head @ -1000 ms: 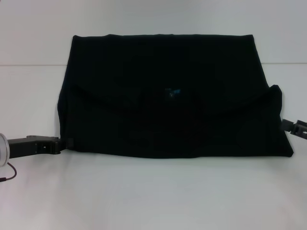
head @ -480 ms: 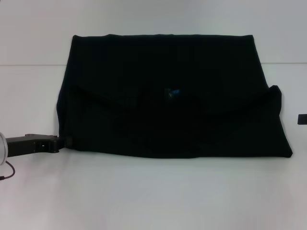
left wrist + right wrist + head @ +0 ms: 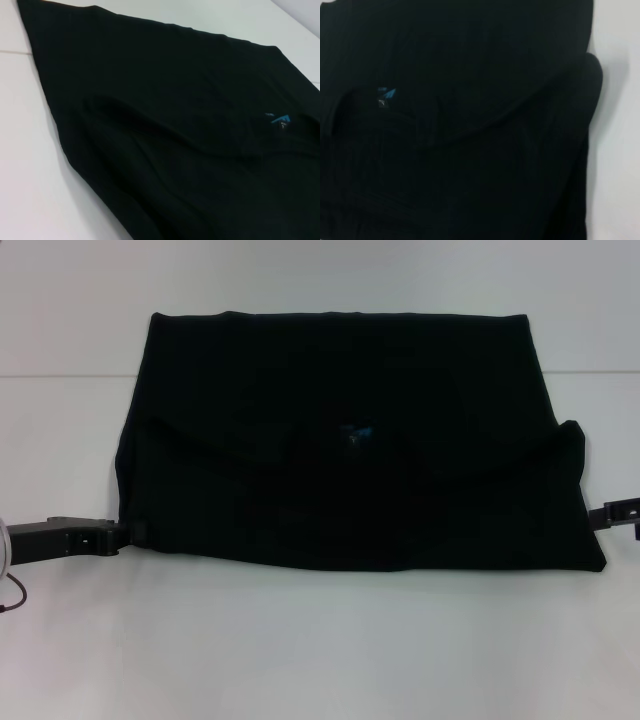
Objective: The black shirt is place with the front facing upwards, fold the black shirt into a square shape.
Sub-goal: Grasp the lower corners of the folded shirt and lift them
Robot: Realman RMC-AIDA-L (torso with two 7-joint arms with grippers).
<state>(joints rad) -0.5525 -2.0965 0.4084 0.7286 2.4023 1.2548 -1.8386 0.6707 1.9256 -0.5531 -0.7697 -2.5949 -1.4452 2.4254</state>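
Grippers (image 3: 135, 533) (image 3: 605, 512) low beside black shirt (image 3: 340, 370) corners.

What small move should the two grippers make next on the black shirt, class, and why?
Probably only the right closes on its near corner; the left is already closed on its own. The black shirt lies folded once, a wide rectangle. The left gripper sits at its near left corner and the right gripper at its near right edge, so a grasp by the right seems next.
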